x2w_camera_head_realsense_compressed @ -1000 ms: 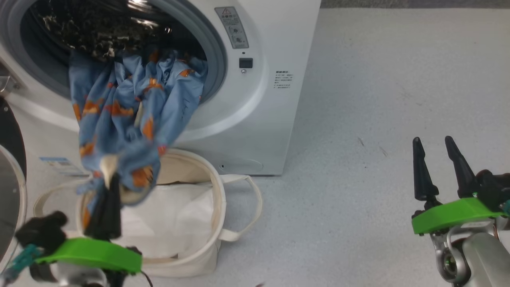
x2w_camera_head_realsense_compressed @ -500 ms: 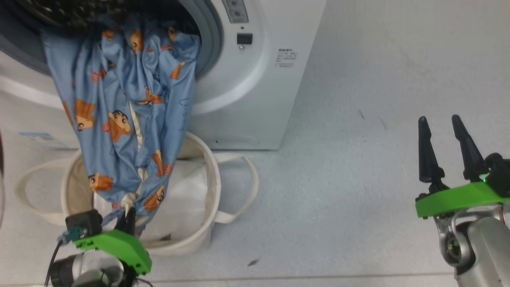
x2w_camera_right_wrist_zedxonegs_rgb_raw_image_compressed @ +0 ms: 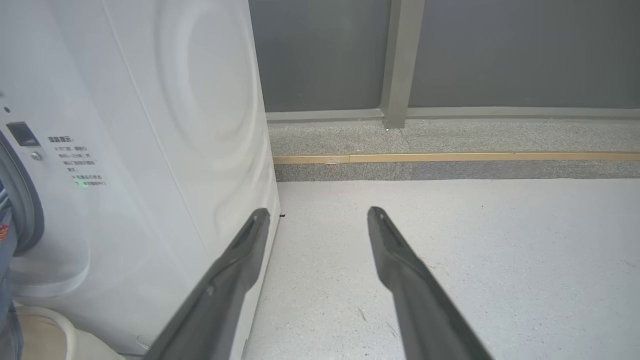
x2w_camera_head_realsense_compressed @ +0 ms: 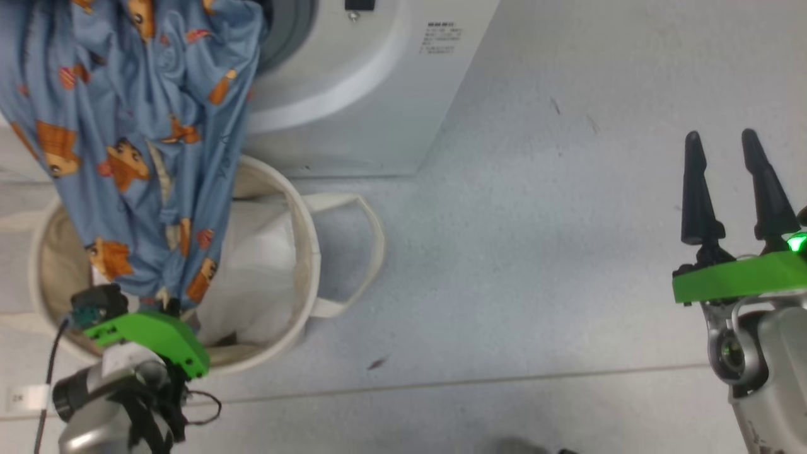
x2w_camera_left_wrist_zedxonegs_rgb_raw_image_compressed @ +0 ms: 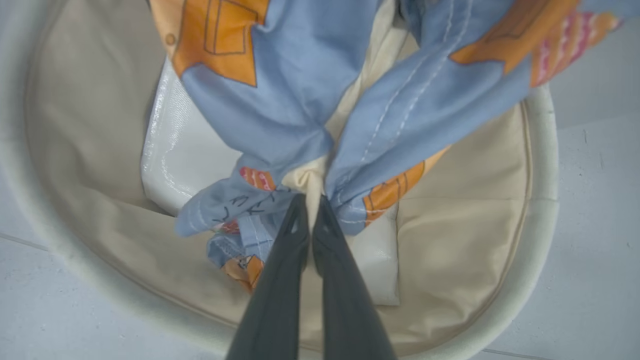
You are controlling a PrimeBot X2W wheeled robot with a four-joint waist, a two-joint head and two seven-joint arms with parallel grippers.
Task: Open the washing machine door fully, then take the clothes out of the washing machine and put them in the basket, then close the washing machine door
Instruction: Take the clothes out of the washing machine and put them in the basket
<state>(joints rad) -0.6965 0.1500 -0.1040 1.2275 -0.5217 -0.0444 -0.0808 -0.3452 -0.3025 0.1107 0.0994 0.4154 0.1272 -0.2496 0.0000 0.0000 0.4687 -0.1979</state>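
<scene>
Right at the tips of the left pincer (x2w_camera_left_wrist_zedxonegs_rgb_raw_image_compressed: 310, 205), pressed together on a gathered fold of the clothes (x2w_camera_left_wrist_zedxonegs_rgb_raw_image_compressed: 280, 100). Stretches from that pinch as one long blue drape, up and forward toward the mouth of the washing machine (x2w_camera_head_realsense_compressed: 353, 94), long axis roughly in line with the fingers, upper end cut off by the top edge of the head view; amount left inside the drum impossible to tell. Directly under the pinch and just ahead of it, the open basket (x2w_camera_left_wrist_zedxonegs_rgb_raw_image_compressed: 547, 165), with the lowest folds of fabric already hanging within its rim. Holds a plain glossy white sheet (x2w_camera_left_wrist_zedxonegs_rgb_raw_image_compressed: 170, 150) lying against its wall and bottom, plus the short tail of the garment dangling below the tips; nothing else made out inside. Well off to the other side, over bare floor (x2w_camera_head_realsense_compressed: 504, 252) beside the machine's flank, the right pincer (x2w_camera_head_realsense_compressed: 721, 133), spread wide and carrying nothing, much farther from the fabric than the left. Judged as mid-transfer: calls for drawing the upper length of cloth back toward the left pincer's own side until free of the opening, then lowering and letting go over the tub. Likely risks: slack snagging on the grey gasket, or spilling over the near rim instead of inside.
</scene>
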